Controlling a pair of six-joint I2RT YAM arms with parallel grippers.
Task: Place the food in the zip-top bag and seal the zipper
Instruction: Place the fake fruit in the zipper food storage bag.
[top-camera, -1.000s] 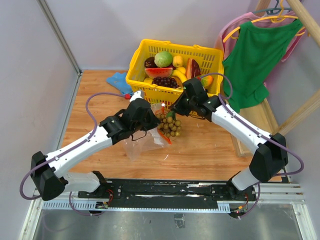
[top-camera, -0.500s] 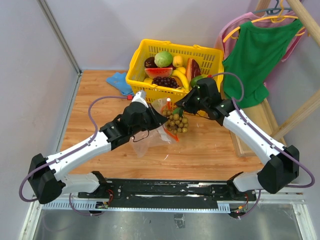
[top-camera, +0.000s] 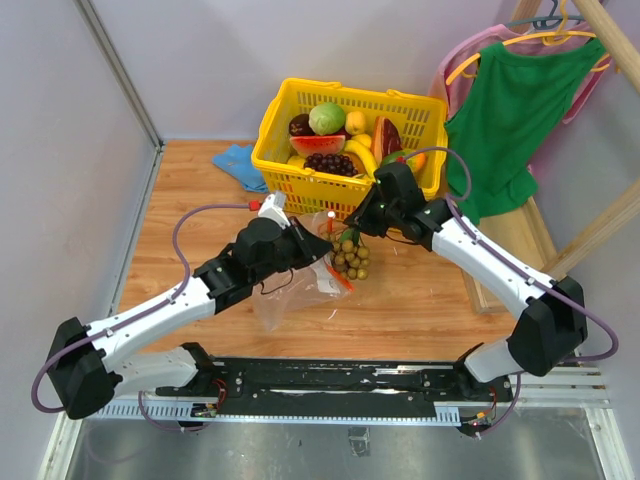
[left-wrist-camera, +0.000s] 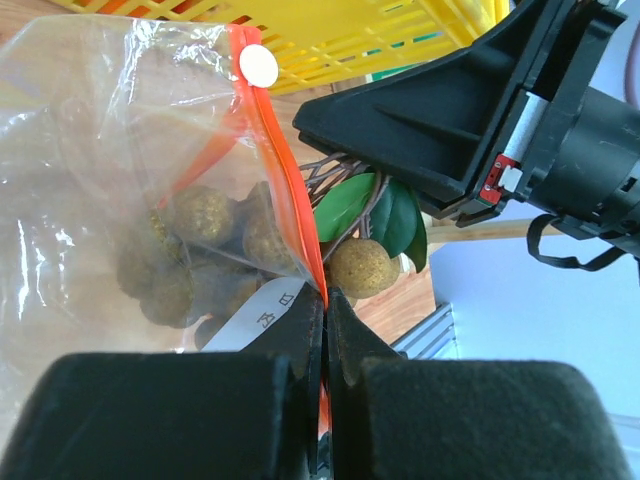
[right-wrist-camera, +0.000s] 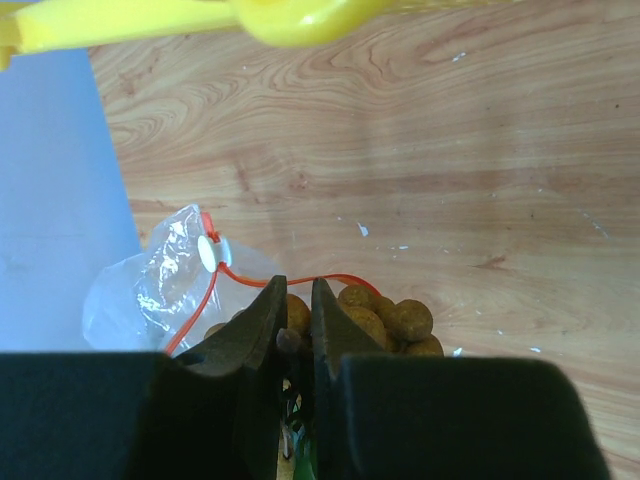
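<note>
The left gripper (left-wrist-camera: 325, 312) has its jaws closed flat on the thin orange-red zipper strip (left-wrist-camera: 283, 175) of the clear, crinkly plastic bag (left-wrist-camera: 110, 160). It holds the bag up by its mouth edge, just in front of the yellow slatted plastic basket (top-camera: 345, 105). The right gripper (right-wrist-camera: 294, 322) is clamped on the stem of the cluster of small tan-brown balls (right-wrist-camera: 385, 318), which hangs at the bag's mouth, also in front of the basket.

In the left wrist view, several balls sit behind the film. One ball and the green leaves (left-wrist-camera: 372, 205) lie outside the strip. The round green fruit (top-camera: 327, 117) lies inside the basket.

Hazards, as judged from here:
- The outer ball may catch on the strip as the cluster goes in, dragging the mouth shut or folding it.
- The thin strip may slip from the left fingers under the cluster's weight, dropping the bag onto the wooden table (right-wrist-camera: 420, 140).
- If the right gripper releases while part of the cluster straddles the mouth, the cluster would tip out.
- Leaves or stem left across the strip would stop the seal.
</note>
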